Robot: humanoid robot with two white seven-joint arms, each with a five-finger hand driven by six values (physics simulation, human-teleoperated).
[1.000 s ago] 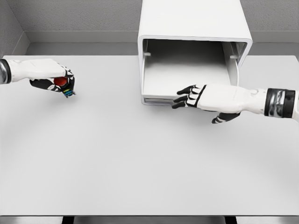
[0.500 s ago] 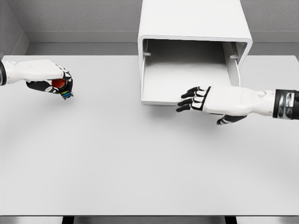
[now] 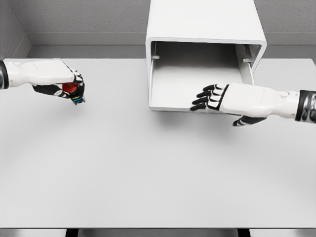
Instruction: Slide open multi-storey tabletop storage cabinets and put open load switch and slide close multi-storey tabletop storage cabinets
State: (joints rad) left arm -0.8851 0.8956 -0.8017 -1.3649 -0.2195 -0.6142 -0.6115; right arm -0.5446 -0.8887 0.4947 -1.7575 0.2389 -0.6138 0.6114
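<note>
The white storage cabinet [image 3: 205, 22] stands at the back middle of the table, and its drawer [image 3: 168, 104] is slid out toward me with an empty tray. My right hand [image 3: 210, 98] hovers over the drawer's front right part, fingers stretched flat and holding nothing. At the far left my left hand [image 3: 69, 86] is shut on the load switch [image 3: 73, 91], a small black piece with a red knob and coloured terminals, held above the table.
The grey table [image 3: 148, 173] spreads wide in front of the cabinet. A grey wall and ledge [image 3: 84, 38] run along the back.
My right hand has lifted from the drawer's front lip and moved right and up, over the tray. My left hand has shifted slightly right with the switch.
</note>
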